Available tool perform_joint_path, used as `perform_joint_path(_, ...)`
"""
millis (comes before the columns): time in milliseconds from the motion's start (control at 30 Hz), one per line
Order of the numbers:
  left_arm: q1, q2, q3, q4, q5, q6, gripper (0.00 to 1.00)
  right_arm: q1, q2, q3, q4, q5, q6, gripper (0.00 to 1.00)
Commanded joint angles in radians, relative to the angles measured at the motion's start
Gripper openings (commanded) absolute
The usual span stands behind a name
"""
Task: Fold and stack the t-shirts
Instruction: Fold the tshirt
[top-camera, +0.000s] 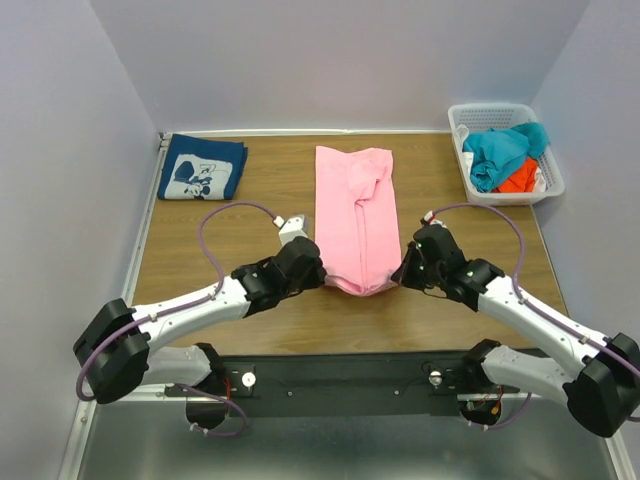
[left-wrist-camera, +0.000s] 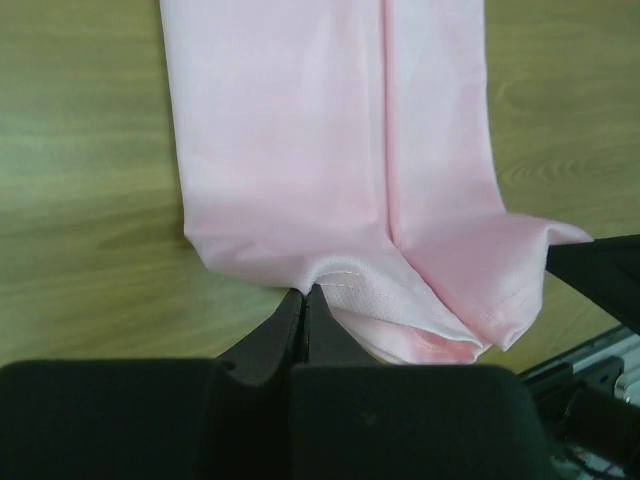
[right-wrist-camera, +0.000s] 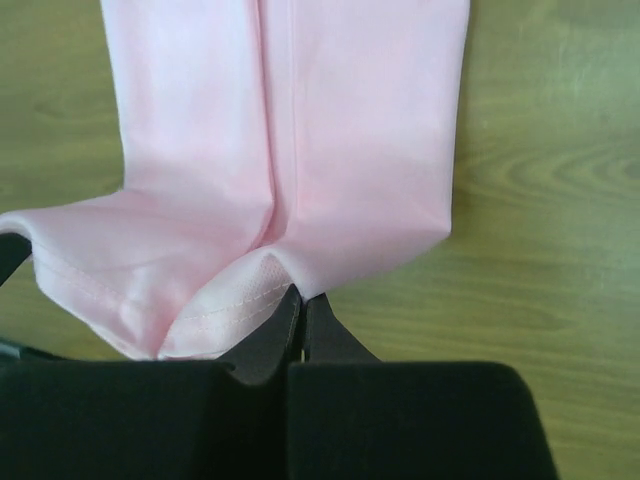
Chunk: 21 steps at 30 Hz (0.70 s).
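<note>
1. Pink t-shirt (top-camera: 355, 215) is centre stage: folded lengthwise into a long strip, it runs down the middle of the surface (top-camera: 200, 300) from the far edge toward the near edge.
2. Left hand (left-wrist-camera: 305, 300) is on the near left corner of that strip, closed right down. The hem stitching sits at the very tips, so it looks to have only a thin pinch of cloth.
3. Right hand (right-wrist-camera: 302, 305) mirrors it on the near right corner, fingers pressed together on the hem there (again, a nip at the very edge).
4. Between the two hands the near end is lifted well off the wood, while the rest lies flat.
5. Navy t-shirt (top-camera: 203, 167) waits folded in the far left corner, well apart, and a basket (top-camera: 458, 140) of other clothes stands in the far right corner.
6. My read: the hands are set to lay the near end back down close to where it was.
7. The danger is plain. With so shallow a bite, the hem could slide free mid-lift, on one side or both.
8. The strip is layered, so a pinch that has only the top ply would peel the lengthwise fold open.
9. If one hand travels ahead of the other, the near end lands skewed and the stack suffers.
</note>
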Motion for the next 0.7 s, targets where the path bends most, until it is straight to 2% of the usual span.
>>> perform_joint_path(0,0.069,0.025,0.069,0.089,-0.037,0.123,0.00,0.005,0.057,0.087,0.116,0.180,-0.032,0.01)
perform_joint_path(133,0.141,0.090,0.153,0.109,-0.026,0.187,0.00,0.003,0.143,0.178,0.143,0.290,-0.067,0.01)
perform_joint_path(233,0.178,0.140,0.215,0.108,-0.034,0.218,0.00,-0.009,0.207,0.238,0.172,0.315,-0.099,0.01)
perform_joint_path(433,0.211,0.240,0.314,0.137,-0.009,0.284,0.00,-0.046,0.295,0.308,0.222,0.324,-0.130,0.01)
perform_joint_path(667,0.283,0.370,0.408,0.135,0.040,0.325,0.00,-0.112,0.420,0.373,0.274,0.264,-0.171,0.01)
